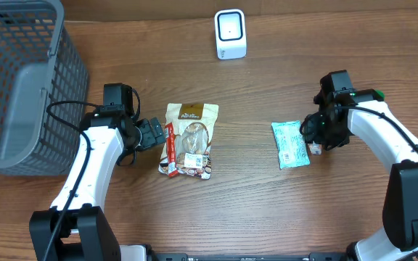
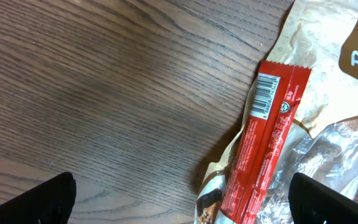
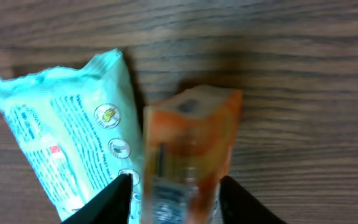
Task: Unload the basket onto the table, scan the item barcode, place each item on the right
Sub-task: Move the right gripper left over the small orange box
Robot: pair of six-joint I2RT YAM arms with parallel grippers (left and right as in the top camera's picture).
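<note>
Your right tool stands over the orange packet, one finger on each side of it. The wrist view is blurred there, so you cannot tell whether the fingers are pinching the packet or only flanking it. The packet lies on the table just beside the teal pack, along that pack's right edge; whether the two touch is not clear. In the overhead view the packet shows only as a small orange patch under the tool, at the right of the table.

The scanner stands upright at the far edge of the table, near the middle and well apart from the packet.

Your left tool is spread wide and holds nothing. It hovers at the left edge of the snack bag. Its wrist view shows the two dark fingers in the bottom corners, far apart, with bare wood and the bag's edge between them. A red bar lies along that edge of the bag, on top of it. Its barcode faces up at the end away from the tool.

The basket fills the far left corner, behind the left arm.
</note>
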